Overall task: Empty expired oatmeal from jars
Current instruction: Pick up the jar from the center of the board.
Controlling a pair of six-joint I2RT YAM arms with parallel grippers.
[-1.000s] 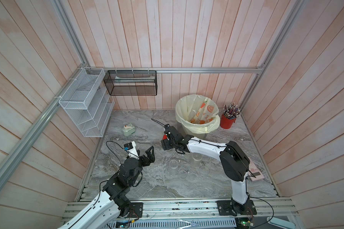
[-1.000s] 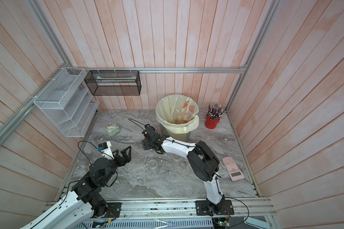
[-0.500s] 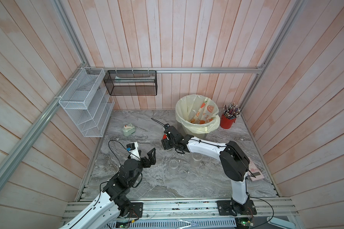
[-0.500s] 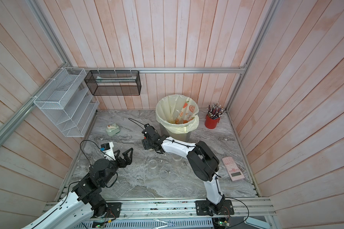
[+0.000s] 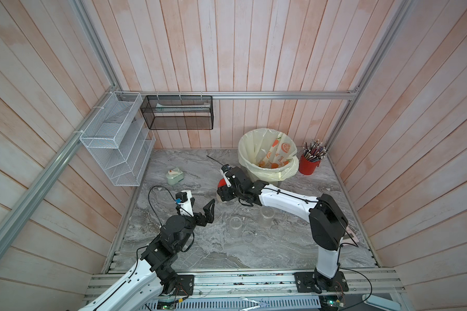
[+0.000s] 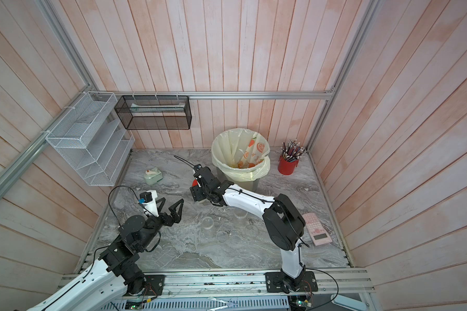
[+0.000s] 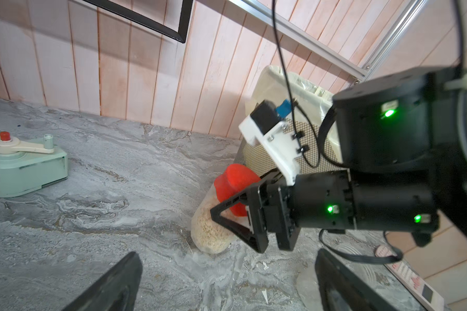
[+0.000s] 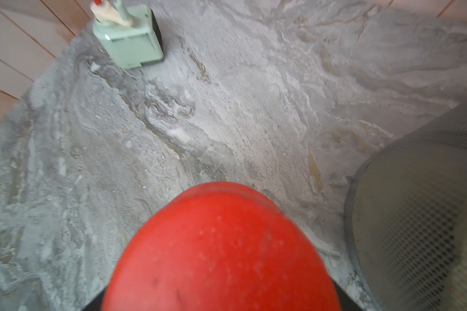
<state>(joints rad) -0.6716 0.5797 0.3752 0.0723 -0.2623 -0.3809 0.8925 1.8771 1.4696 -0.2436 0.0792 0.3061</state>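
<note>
Marble tabletop (image 5: pixel 200 250): tilted red-lidded jar (image 7: pixel 213 226) holds oatmeal (image 7: pixel 208 235).
Right gripper (image 7: pixel 228 207) clamps it; left gripper (image 6: pixel 173 202) hovers nearby, jaws spread wide.

a grey marble table (image 5: pixel 200 250) sits boxed in by pale wood walls. at the back stands a mesh bin (image 6: pixel 250 184) lined with a yellowish bag (image 5: pixel 250 150), and an orange-printed wrapper (image 5: pixel 277 154) leans inside it. just beside the bin, toward the right corner, a red cup (image 5: pixel 308 165) bristles with pencils (image 5: pixel 314 149). a small mint box (image 5: pixel 174 176) with a cream crank rests near the left wall. a white wire rack (image 5: pixel 113 150) hangs on that wall, and a black mesh basket (image 5: pixel 178 113) on the back one. a pink calculator (image 6: pixel 317 229) lies near the table's right edge.
</note>
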